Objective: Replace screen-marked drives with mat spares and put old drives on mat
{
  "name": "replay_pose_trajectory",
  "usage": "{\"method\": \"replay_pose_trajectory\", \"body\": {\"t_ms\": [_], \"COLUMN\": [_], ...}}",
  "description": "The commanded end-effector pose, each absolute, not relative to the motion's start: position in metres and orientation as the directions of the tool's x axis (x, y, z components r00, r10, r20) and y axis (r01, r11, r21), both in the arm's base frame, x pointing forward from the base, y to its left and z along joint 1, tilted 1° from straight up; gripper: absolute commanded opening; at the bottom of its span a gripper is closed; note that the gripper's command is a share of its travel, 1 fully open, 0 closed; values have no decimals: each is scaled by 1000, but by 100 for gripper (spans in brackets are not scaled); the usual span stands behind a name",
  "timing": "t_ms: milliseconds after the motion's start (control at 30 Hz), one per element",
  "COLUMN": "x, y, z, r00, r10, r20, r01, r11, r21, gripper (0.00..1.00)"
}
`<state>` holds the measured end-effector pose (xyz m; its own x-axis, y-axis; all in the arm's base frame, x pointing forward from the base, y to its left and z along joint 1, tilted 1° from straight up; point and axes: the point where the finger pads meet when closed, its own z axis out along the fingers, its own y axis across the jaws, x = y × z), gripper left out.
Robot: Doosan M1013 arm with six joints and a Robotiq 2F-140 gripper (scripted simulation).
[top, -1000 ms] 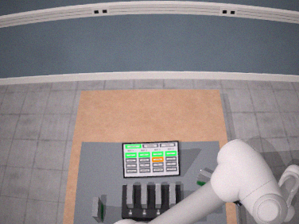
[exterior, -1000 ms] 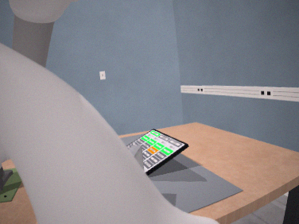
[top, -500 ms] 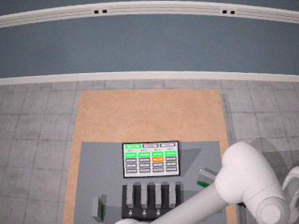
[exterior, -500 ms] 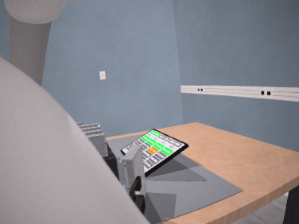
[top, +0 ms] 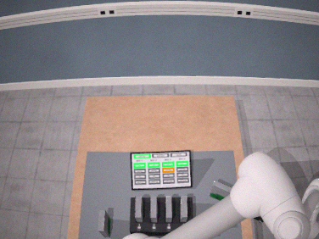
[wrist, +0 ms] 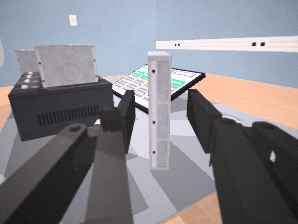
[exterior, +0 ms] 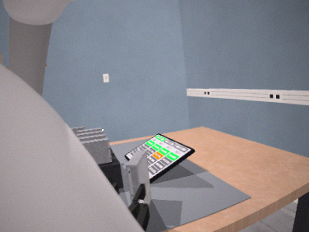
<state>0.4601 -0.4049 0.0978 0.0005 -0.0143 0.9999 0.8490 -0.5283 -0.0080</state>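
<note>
Pincer partly open and holding nothing, its fingers stand either side of the upright spare drive on the mat. Fetching the spare seems the step in hand (the old one remains docked), so next likely comes centring and closing. Beyond, the dock holds four drives, beneath a screen with one orange cell.

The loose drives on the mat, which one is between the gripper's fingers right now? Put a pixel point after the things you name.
The spare drive [top: 222,186] [exterior: 139,177] [wrist: 159,112] on the screen's right in the top view; the other spare [top: 103,224] lies off the dock's left side.
</note>
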Motion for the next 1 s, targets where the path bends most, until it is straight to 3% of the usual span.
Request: {"method": "replay_pose_trajectory", "body": {"t_ms": [0, 967], "x": [460, 460], "y": [-405, -406], "z": [99, 137], "r00": [0, 0], "r10": [-13, -13], "r20": [1000, 1000], "r01": [849, 849], "r11": [-528, -528], "r21": [-7, -7], "gripper": [40, 40]}}
